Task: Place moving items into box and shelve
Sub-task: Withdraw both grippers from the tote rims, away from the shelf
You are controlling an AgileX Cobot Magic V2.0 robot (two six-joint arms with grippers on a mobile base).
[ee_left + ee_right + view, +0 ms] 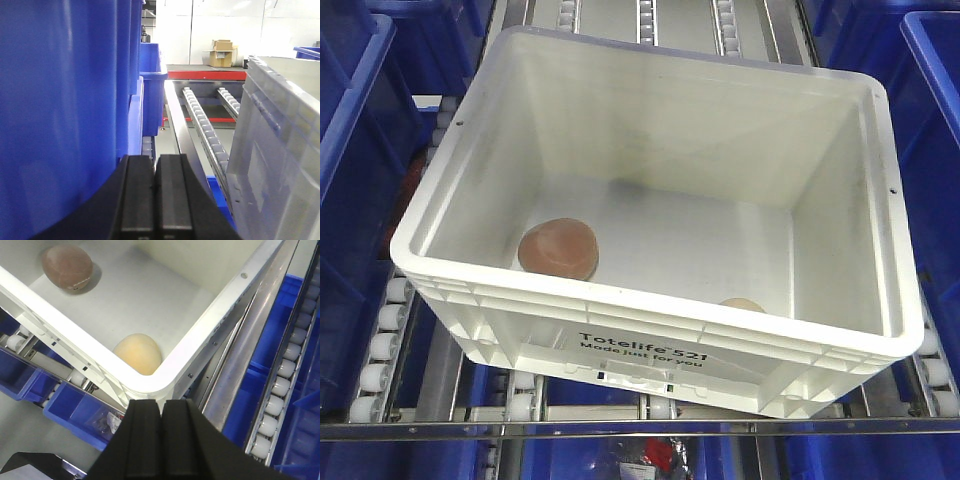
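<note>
The white box (pixel 650 315) with black "Totelife 521" print rests skewed on the roller shelf. Inside it lie two moving items: a pinkish-brown ball (pixel 558 248) near the front left and a pale yellow-orange ball (pixel 742 304) mostly hidden behind the front wall. The right wrist view shows both, the brown ball (pixel 67 267) and the peach-like ball (pixel 137 353), in the box (pixel 165 375). My right gripper (pixel 162 407) is shut and empty just outside the box's corner. My left gripper (pixel 154 165) is shut and empty between a blue bin and the box wall (pixel 280 150).
Blue bins (pixel 355 170) flank the box on the left and right (pixel 935 150). Roller tracks (pixel 205 130) and a metal rail run under and beside it. A lower blue bin (pixel 75 412) holds small packets. Cardboard boxes (pixel 221 52) stand far off.
</note>
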